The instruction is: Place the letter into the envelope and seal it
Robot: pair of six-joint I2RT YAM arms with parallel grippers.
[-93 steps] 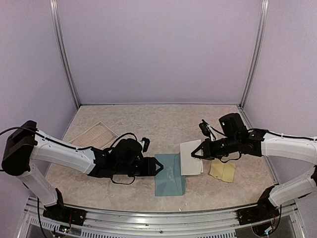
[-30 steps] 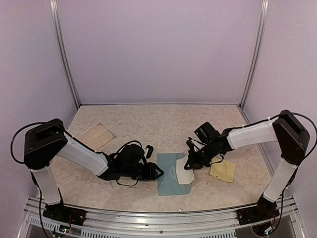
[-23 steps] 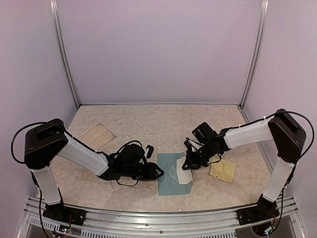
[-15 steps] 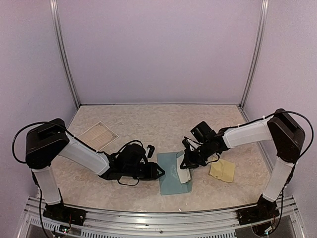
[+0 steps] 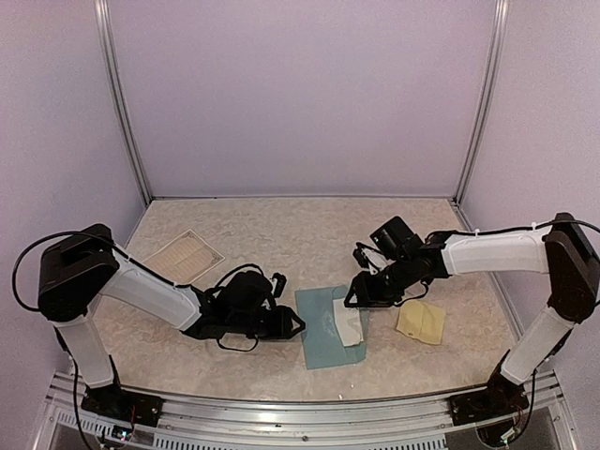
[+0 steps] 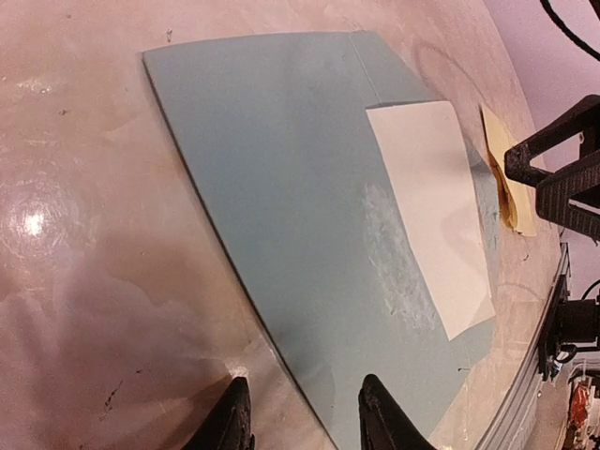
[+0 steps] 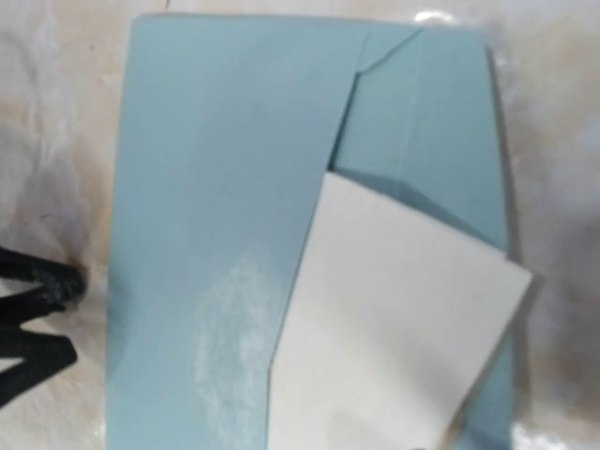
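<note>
The teal envelope (image 5: 322,330) lies flat between the arms. The white letter (image 5: 350,324) rests on its right part, its left edge tucked under the envelope's front panel (image 7: 216,216); the rest sticks out over the opened flap (image 7: 441,122). My left gripper (image 6: 305,424) is low at the envelope's left edge, open; one finger (image 6: 380,417) is over the paper, the other on the table. My right gripper (image 5: 353,297) hovers over the letter's back end, fingers apart and holding nothing. Its own fingers are out of the right wrist view.
A small yellow sticker sheet (image 5: 421,322) lies right of the envelope, under the right arm. A pale ribbed sheet (image 5: 184,258) sits at the back left. Metal posts and purple walls enclose the table; the rail runs along its near edge.
The right gripper let go of the letter and drew back up and to the right. The letter stays partly tucked in the envelope. The left gripper has hardly moved.
</note>
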